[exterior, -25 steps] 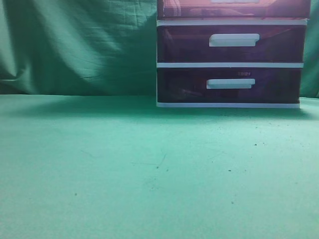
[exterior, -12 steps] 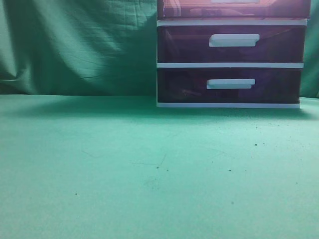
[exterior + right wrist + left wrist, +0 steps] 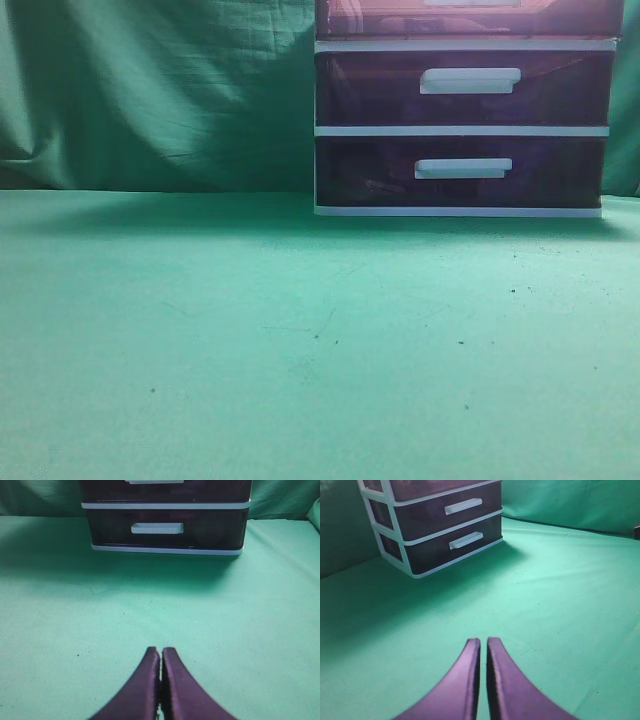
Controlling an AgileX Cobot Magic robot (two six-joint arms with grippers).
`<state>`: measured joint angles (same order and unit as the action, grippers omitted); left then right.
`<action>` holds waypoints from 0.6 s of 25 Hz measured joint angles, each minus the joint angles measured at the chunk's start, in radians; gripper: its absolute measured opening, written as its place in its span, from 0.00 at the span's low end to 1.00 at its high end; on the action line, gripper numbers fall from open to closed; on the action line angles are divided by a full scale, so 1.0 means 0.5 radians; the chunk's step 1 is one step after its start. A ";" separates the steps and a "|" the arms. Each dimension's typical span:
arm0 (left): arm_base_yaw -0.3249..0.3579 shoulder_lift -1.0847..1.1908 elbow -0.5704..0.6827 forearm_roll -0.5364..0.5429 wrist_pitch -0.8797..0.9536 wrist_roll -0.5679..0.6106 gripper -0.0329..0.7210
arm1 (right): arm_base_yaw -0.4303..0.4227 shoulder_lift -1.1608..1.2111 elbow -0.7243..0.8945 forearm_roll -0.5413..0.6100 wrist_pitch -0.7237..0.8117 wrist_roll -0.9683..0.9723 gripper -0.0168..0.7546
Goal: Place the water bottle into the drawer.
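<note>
A dark purple drawer cabinet with white frame and white handles stands at the back right of the green table (image 3: pixel 460 110). All its drawers are shut. It also shows in the left wrist view (image 3: pixel 435 520) and the right wrist view (image 3: pixel 165 515). The water bottle is out of view in every frame. My left gripper (image 3: pixel 483 641) is shut and empty, above bare green cloth well short of the cabinet. My right gripper (image 3: pixel 161 650) is shut and empty, straight in front of the cabinet's bottom drawer handle (image 3: pixel 157 528). Neither gripper shows in the exterior view.
The green cloth table (image 3: pixel 300 340) stretches in front of the cabinet. A green cloth backdrop (image 3: pixel 150 90) hangs behind. A pale edge shows at the far right of the right wrist view (image 3: pixel 316 511).
</note>
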<state>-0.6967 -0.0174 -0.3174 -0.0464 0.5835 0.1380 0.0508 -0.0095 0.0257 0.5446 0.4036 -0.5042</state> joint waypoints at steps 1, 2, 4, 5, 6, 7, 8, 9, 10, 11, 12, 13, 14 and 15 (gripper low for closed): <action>0.000 0.000 0.000 0.000 0.000 0.000 0.04 | 0.000 0.000 0.000 0.000 0.000 0.000 0.02; 0.000 0.000 0.000 0.000 0.000 0.000 0.04 | 0.000 0.000 0.000 0.000 0.000 0.000 0.02; 0.000 0.000 0.000 0.000 0.000 0.000 0.04 | 0.000 0.000 0.000 0.000 0.000 0.003 0.02; 0.000 0.000 0.000 0.000 0.000 0.000 0.04 | 0.000 0.000 0.000 0.000 0.000 0.003 0.02; 0.000 0.000 0.000 0.000 0.000 0.000 0.04 | 0.000 0.000 0.000 0.000 0.000 0.003 0.02; 0.000 0.000 0.000 0.000 0.000 0.000 0.04 | 0.000 0.000 0.000 0.000 0.000 0.003 0.02; 0.000 0.000 0.000 0.005 0.000 0.000 0.04 | 0.000 0.000 0.000 0.000 0.000 0.003 0.02; 0.000 0.000 0.000 0.008 0.000 0.000 0.04 | 0.000 0.000 0.000 0.000 0.000 0.003 0.02; 0.000 0.000 0.000 0.012 0.000 0.000 0.04 | 0.000 0.000 0.000 0.000 0.000 0.003 0.02; 0.000 0.000 0.004 0.010 0.000 0.003 0.04 | 0.000 0.000 0.000 0.000 0.000 0.003 0.02; 0.011 0.000 0.009 0.010 -0.008 0.003 0.04 | 0.000 0.000 0.000 0.000 0.000 0.003 0.02; 0.031 0.000 0.027 0.007 -0.039 0.003 0.04 | 0.000 0.000 0.000 0.000 0.000 0.003 0.02; 0.073 0.000 0.067 0.007 -0.082 0.003 0.04 | 0.000 0.000 0.000 0.000 0.000 0.003 0.02; 0.134 0.000 0.129 0.007 -0.153 0.003 0.04 | 0.000 0.000 0.000 0.000 0.000 0.003 0.02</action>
<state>-0.6299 -0.0174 -0.2527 -0.0432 0.5070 0.1396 0.0508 -0.0095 0.0257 0.5446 0.4036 -0.5026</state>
